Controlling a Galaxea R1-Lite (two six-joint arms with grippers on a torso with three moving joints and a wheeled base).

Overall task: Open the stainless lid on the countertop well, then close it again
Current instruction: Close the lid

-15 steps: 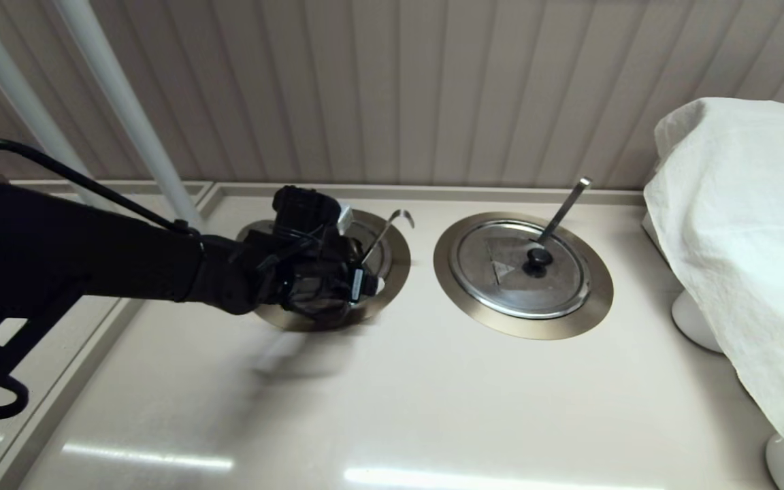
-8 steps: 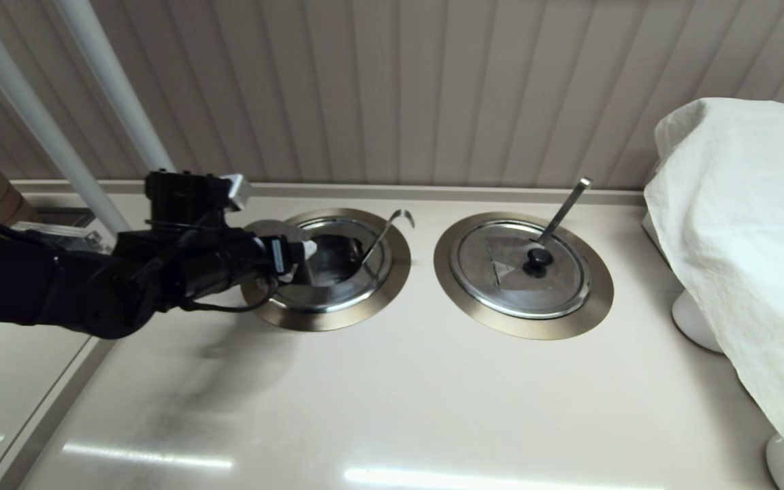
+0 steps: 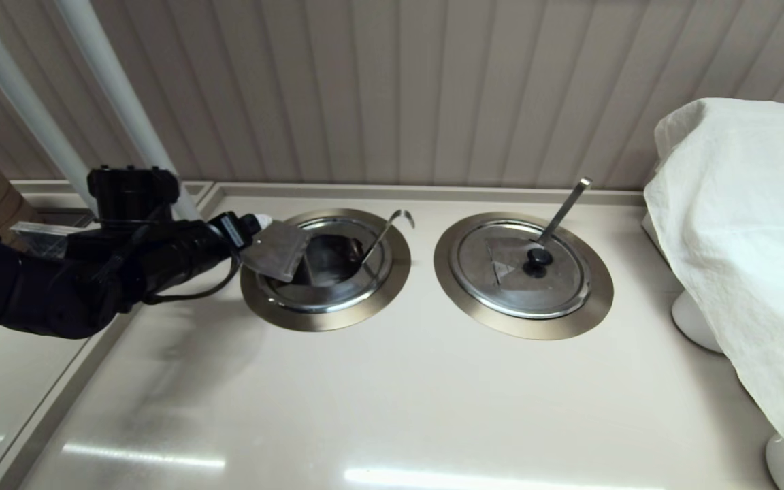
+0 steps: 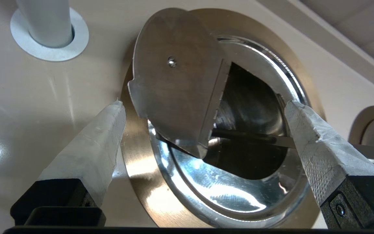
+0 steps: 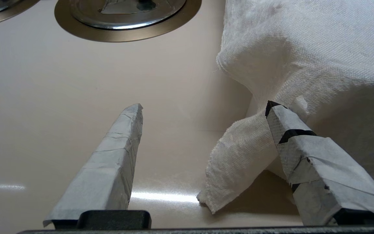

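Note:
The stainless lid (image 3: 276,248) (image 4: 177,81) has one half folded up and tilted over the left part of the countertop well (image 3: 324,320) (image 4: 135,182). Its underside with a small rivet faces my left wrist camera; the black knob is hidden. The well's dark inside shows, with the thin hook-tipped ladle rod (image 3: 385,231) (image 4: 255,138) leaning out. My left gripper (image 3: 246,231) (image 4: 205,104) is open just left of the raised half, fingers wide and not touching it. My right gripper (image 5: 205,105) is open, low over the counter beside the white cloth, out of the head view.
A twin lid (image 3: 518,269) with a black knob covers the right well, its flat ladle handle (image 3: 564,207) sticking up. A white cloth (image 3: 739,238) (image 5: 304,48) drapes something at the far right. White poles (image 3: 120,102) (image 4: 44,22) rise at the back left.
My left arm has drawn back to the left from over the well. The lid half has swung from flat to raised and tilted, exposing the well's dark inside.

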